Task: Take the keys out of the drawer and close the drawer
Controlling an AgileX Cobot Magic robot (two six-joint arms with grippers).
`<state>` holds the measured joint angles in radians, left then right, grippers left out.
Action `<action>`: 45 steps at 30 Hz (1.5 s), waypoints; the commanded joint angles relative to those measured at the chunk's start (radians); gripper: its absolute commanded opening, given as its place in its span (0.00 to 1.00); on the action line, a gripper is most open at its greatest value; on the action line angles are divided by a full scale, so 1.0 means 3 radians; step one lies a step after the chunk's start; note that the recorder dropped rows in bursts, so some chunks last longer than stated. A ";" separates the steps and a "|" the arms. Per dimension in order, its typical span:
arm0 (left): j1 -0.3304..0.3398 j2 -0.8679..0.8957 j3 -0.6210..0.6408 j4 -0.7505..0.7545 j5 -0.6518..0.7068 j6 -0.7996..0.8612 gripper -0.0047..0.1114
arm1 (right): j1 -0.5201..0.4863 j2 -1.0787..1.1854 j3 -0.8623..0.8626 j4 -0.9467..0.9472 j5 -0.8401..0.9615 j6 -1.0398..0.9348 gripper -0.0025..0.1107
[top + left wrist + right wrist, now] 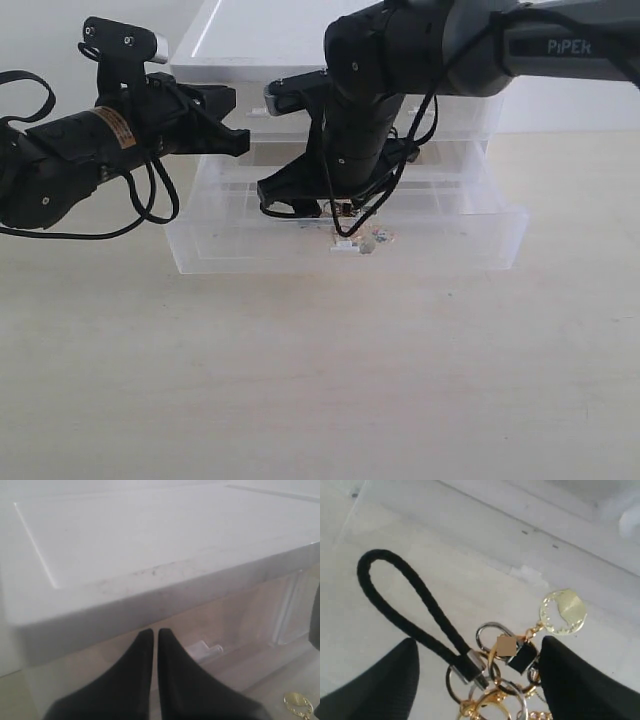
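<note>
The drawer (pixel 345 255) is pulled out toward the front of the white unit (pixel 255 40). The keys (pixel 358 237) lie on its floor near the front wall. In the right wrist view they are gold and silver rings (pixel 492 680) with a black braided loop strap (pixel 405 605) and a round gold charm (pixel 563 612). My right gripper (pixel 479 645) is open down inside the drawer, one finger on each side of the rings. My left gripper (pixel 155 631) is shut and empty, its tips by the unit's upper left front (pixel 232 122).
Behind the left gripper's tips is a half-width drawer with a small white tab handle (pixel 204 651). The unit's flat white top (pixel 150 535) fills the upper part of the left wrist view. The right arm (pixel 370 110) crosses in front of the unit's middle. Bare pale table (pixel 320 380) lies in front.
</note>
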<state>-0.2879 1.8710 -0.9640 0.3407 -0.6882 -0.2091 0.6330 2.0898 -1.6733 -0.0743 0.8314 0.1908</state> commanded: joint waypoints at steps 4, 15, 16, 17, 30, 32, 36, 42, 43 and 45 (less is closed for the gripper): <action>-0.0004 0.0005 -0.0026 -0.0077 -0.0077 -0.0001 0.08 | -0.0180 0.0056 0.0032 0.0224 0.0181 -0.0054 0.25; -0.0004 0.0005 -0.0026 -0.0077 -0.0070 -0.0001 0.08 | -0.0217 0.0009 0.0018 0.0188 0.0165 -0.0184 0.02; -0.0004 0.0005 -0.0026 -0.0077 -0.0070 -0.0001 0.08 | -0.0217 -0.0021 0.0012 0.0188 0.0157 -0.0211 0.02; -0.0004 0.0005 -0.0026 -0.0077 -0.0070 -0.0001 0.08 | -0.0217 -0.0053 0.0012 0.0181 0.0157 -0.0224 0.02; -0.0004 0.0005 -0.0026 -0.0077 -0.0077 -0.0001 0.08 | -0.0217 -0.0415 -0.0239 0.0134 0.0373 -0.0294 0.02; -0.0004 0.0005 -0.0026 -0.0077 -0.0085 -0.0001 0.08 | -0.0217 -0.0454 -0.0255 0.0134 0.0406 -0.0306 0.02; -0.0004 0.0005 -0.0026 -0.0077 -0.0098 -0.0001 0.08 | -0.0217 -0.0628 -0.0255 0.0134 0.0429 -0.0319 0.02; -0.0004 0.0005 -0.0026 -0.0077 -0.0098 -0.0001 0.08 | -0.0217 -0.1139 -0.0255 0.0040 0.0658 -0.0382 0.02; -0.0004 0.0005 -0.0026 -0.0077 -0.0098 -0.0001 0.08 | -0.0217 -0.1214 -0.0255 -0.0046 0.0705 -0.0326 0.02; -0.0004 0.0005 -0.0026 -0.0077 -0.0098 -0.0001 0.08 | -0.0217 -0.1468 -0.0188 -0.0587 0.1048 0.0030 0.02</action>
<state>-0.2879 1.8710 -0.9640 0.3407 -0.6922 -0.2091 0.5744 1.7165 -1.7409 -0.1192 1.0633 0.1264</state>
